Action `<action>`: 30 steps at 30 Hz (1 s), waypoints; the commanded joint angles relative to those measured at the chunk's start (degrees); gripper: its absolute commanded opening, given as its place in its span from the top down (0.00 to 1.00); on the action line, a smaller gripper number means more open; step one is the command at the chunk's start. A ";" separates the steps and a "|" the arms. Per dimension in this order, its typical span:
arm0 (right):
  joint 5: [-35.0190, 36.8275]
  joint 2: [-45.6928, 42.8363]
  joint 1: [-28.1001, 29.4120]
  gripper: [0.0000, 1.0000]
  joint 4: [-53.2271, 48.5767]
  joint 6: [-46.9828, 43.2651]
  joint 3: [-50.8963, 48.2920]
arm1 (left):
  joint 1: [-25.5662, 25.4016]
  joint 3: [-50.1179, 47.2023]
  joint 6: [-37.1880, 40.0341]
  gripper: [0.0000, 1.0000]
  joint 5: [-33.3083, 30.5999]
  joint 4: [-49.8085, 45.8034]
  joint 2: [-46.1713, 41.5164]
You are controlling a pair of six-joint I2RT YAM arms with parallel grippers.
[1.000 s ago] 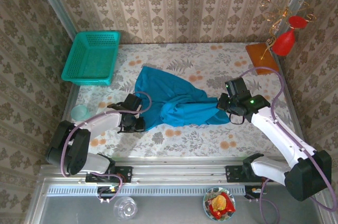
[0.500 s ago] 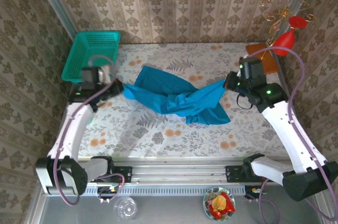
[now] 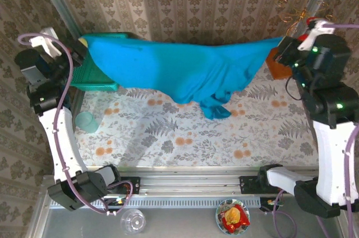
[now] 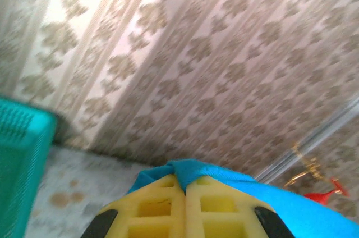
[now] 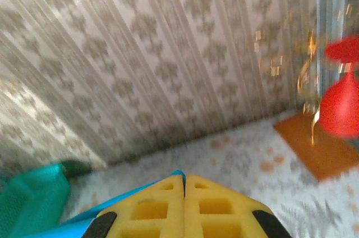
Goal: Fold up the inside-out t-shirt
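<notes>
T-shirt (image 3: 185, 69), blue-teal, plain soft cloth. Held in the air as one wide sheet strung between the two pincers, one end at each, above the flower-patterned table (image 3: 168, 137). The upper edge runs nearly level from pincer to pincer. The middle sags, and a bunched tail hangs lowest, somewhat nearer the right pincer than the left. Whether that tail touches the tabletop cannot be told.

Left pincer (image 3: 80, 43), raised high. Jaws pressed together on the shirt's end; on the left wrist camera the yellow pads (image 4: 151, 210) meet, with a teal fold pinched at their tips.

Right pincer (image 3: 282, 46), raised to much the same height. Jaws likewise pressed together on the opposite end; on the right wrist camera the pads (image 5: 219, 210) meet, and a sliver of blue cloth trails off to one side below them.

Basket (image 3: 92, 79), teal plastic mesh, just beside and below the left pincer, its far part covered by the shirt from overhead.

Cup (image 3: 85, 121), pale green, on the table below the left pincer, toward the arm bases.

Vase (image 3: 307, 37), red, just beside the right pincer.

Board (image 3: 274, 64), orange, flat, under the right pincer.

Glass (image 3: 133, 221) and plate (image 3: 233, 217), by the near rail, well apart from both pincers.
</notes>
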 commanded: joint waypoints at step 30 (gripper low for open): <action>4.58 -2.07 -3.05 1.00 11.71 -1.05 8.68 | -14.55 12.27 6.13 1.00 -3.76 4.42 8.11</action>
